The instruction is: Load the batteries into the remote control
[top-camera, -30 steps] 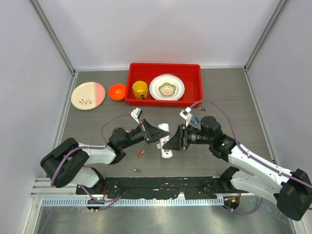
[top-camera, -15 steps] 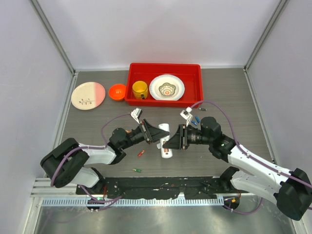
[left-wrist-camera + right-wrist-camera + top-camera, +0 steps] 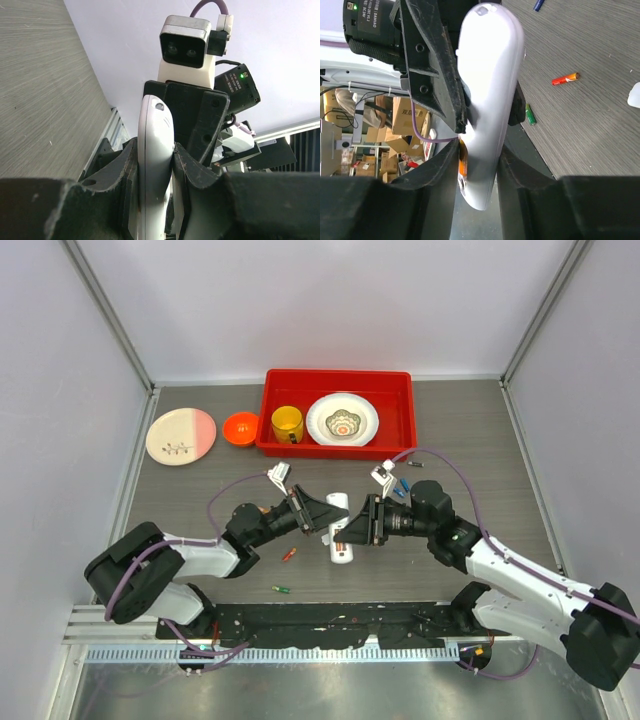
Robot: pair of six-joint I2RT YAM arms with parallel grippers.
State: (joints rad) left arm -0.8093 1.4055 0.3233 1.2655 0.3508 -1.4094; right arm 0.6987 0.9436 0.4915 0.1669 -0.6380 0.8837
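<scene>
The remote (image 3: 490, 60) is held flat between the left tool (image 3: 156, 152) and right tool (image 3: 480, 150) above the bench (image 3: 480, 430). A green battery (image 3: 281, 589) and an orange battery (image 3: 289, 554) lie nearer, on the left tool's side. Blue batteries (image 3: 400, 485) lie just beyond the right tool. The left tool is clenched on the remote, and the right tool's fingers (image 3: 442, 170) are opening at its flanks.

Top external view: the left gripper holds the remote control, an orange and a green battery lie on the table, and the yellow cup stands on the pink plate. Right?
Not quite: the top external view shows the yellow cup standing in the red tray, not on the pink plate. The remote control, orange battery and green battery are as stated.
</scene>
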